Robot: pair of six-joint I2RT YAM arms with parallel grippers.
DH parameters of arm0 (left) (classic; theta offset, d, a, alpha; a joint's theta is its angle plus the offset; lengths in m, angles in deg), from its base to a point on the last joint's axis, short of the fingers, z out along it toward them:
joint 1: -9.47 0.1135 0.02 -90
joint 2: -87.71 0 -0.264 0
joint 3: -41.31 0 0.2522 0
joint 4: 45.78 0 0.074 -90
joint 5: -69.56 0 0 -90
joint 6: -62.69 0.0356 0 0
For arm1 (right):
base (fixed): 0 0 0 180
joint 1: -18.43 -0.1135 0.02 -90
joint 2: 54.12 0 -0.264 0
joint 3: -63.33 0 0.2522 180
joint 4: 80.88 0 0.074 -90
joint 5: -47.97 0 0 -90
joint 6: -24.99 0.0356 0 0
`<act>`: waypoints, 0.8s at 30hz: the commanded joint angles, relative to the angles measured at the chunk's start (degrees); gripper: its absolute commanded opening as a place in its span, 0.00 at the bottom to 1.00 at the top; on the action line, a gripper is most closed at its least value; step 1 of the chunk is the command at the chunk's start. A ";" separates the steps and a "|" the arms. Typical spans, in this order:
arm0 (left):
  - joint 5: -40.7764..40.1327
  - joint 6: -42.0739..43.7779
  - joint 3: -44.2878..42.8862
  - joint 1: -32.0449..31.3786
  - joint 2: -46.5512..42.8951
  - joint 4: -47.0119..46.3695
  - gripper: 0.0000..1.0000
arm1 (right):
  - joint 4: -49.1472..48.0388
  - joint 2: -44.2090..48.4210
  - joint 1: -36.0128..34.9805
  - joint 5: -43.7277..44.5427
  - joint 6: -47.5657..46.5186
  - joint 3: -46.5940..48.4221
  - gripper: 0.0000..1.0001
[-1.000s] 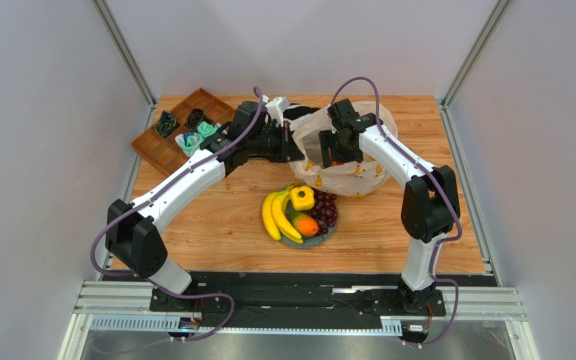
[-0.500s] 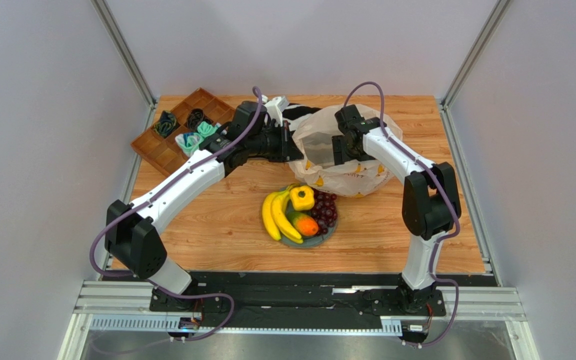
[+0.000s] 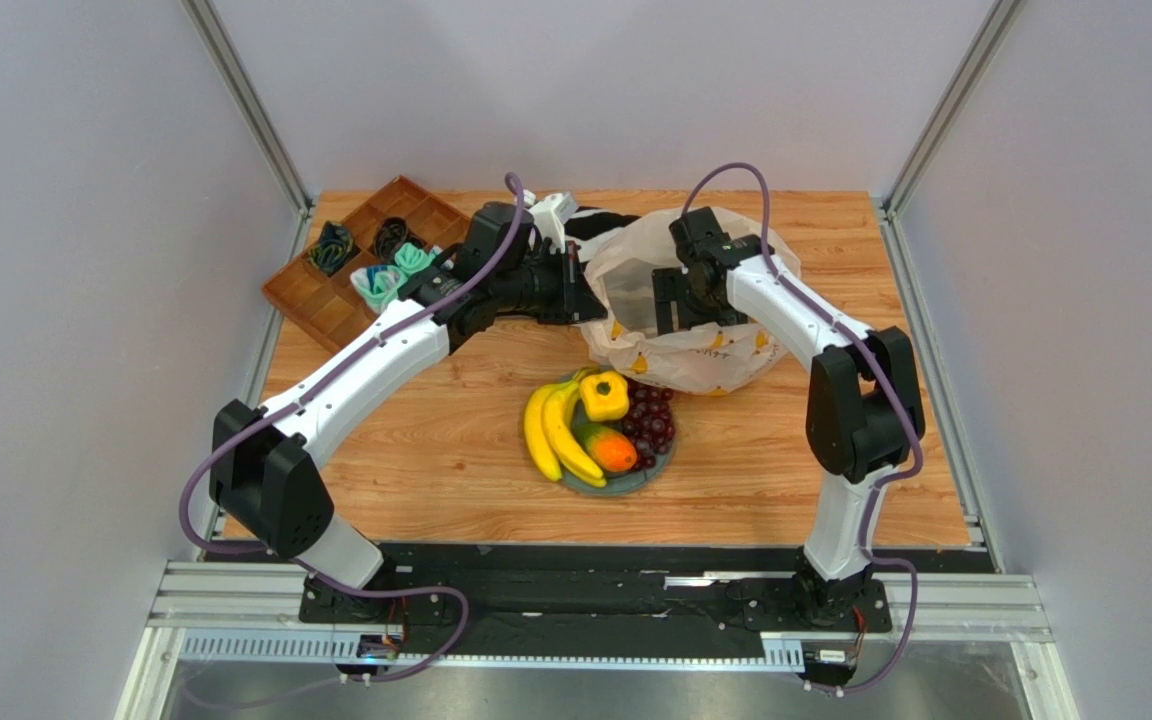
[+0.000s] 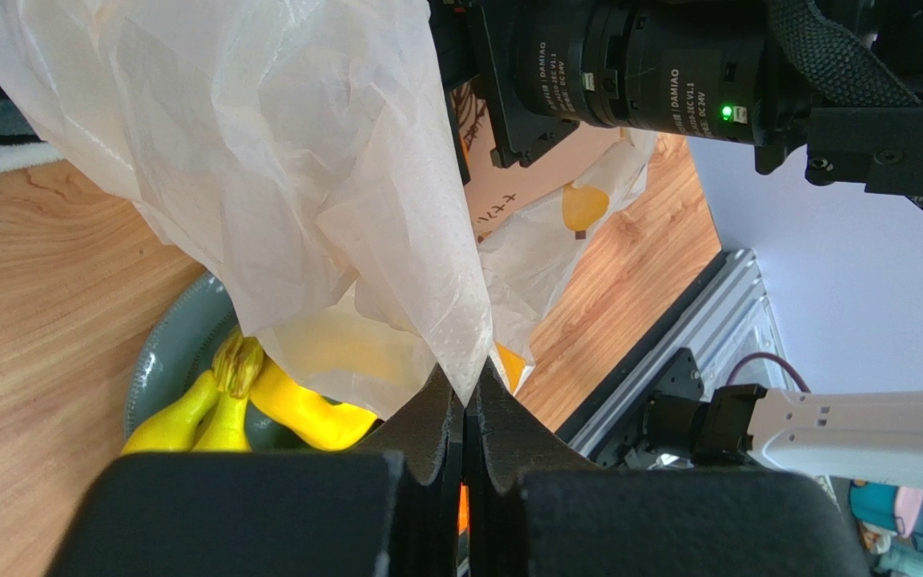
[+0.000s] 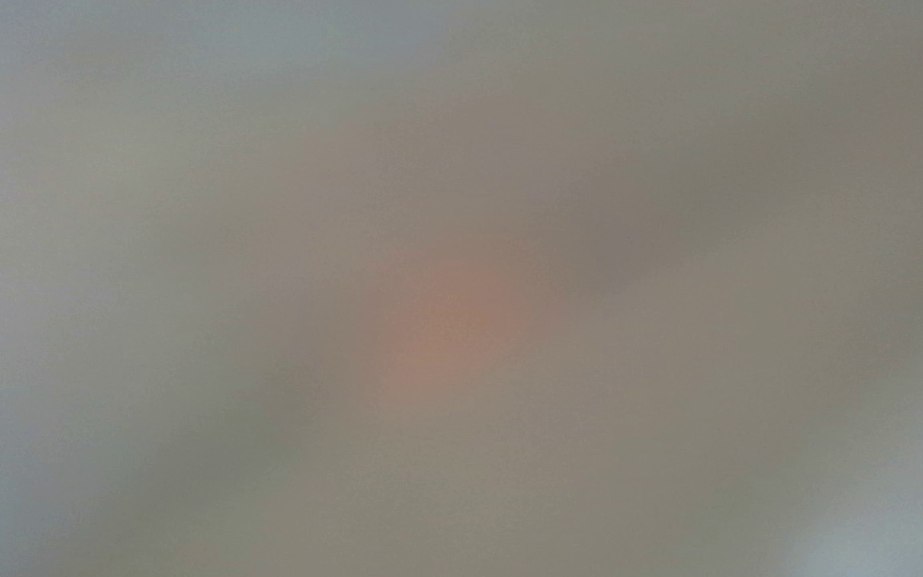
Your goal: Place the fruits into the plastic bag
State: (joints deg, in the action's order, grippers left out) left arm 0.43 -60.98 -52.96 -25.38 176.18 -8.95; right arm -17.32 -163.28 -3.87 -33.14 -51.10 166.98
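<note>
Bananas, yellow fruit, orange-green fruit and grapes all lie on the plate, so we judge most of the loading undone. Just behind, the plastic bag has its rim clamped in the left gripper, arm stretched across; the right gripper dips into its mouth, and its jaws stand wide open

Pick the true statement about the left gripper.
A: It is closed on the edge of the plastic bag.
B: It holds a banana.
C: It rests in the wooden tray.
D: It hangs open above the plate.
A: in the left wrist view the left gripper is shut with a fold of the plastic bag pinched between its fingers, while the bananas lie untouched on the plate.
</note>
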 commanded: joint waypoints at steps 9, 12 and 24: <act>-0.12 -0.34 0.53 -0.22 -2.60 -1.27 0.00 | -9.80 21.08 -0.11 -14.59 1.12 -5.59 0.79; 0.06 -0.26 0.27 -0.22 -2.33 -0.92 0.00 | -13.06 26.62 -0.28 -18.54 2.43 -9.01 0.79; -0.03 -0.61 0.35 0.05 -2.25 -0.83 0.00 | -17.63 43.94 -7.22 -24.27 6.57 -17.37 0.76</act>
State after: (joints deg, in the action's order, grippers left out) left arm 0.21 -61.09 -52.63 -25.38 176.18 -9.03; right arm -31.92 -123.15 -8.77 -55.54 -45.72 151.13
